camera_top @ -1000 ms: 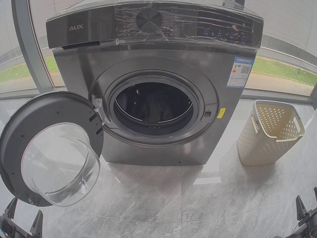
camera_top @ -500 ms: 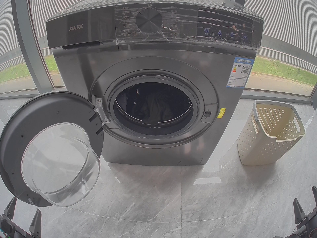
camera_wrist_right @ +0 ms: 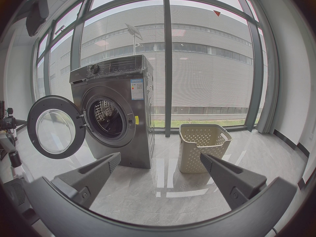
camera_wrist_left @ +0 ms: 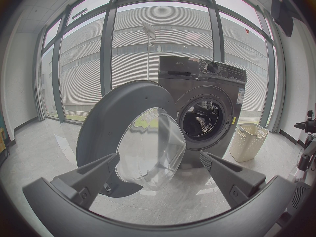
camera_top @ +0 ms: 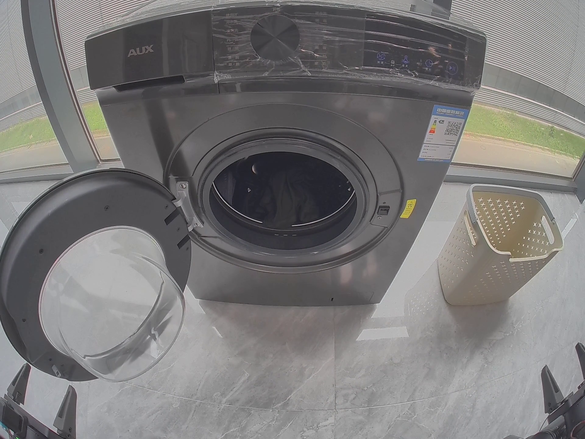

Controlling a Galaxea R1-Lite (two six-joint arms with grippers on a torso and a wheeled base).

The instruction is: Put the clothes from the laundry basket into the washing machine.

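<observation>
Left tool (camera_wrist_left: 158,158) spread wide, holds nothing, touches nothing. Right tool (camera_wrist_right: 159,157) spread wide too, holds nothing. Washing machine (camera_top: 280,114) door (camera_top: 91,214) open, dark clothes (camera_top: 286,193) inside.

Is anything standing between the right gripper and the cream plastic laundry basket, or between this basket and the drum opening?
Nothing visible. Only bare grey floor lies between the right gripper and the cream perforated plastic laundry basket. The round grey door hangs open to the left, off the basket's way to the drum opening.
</observation>
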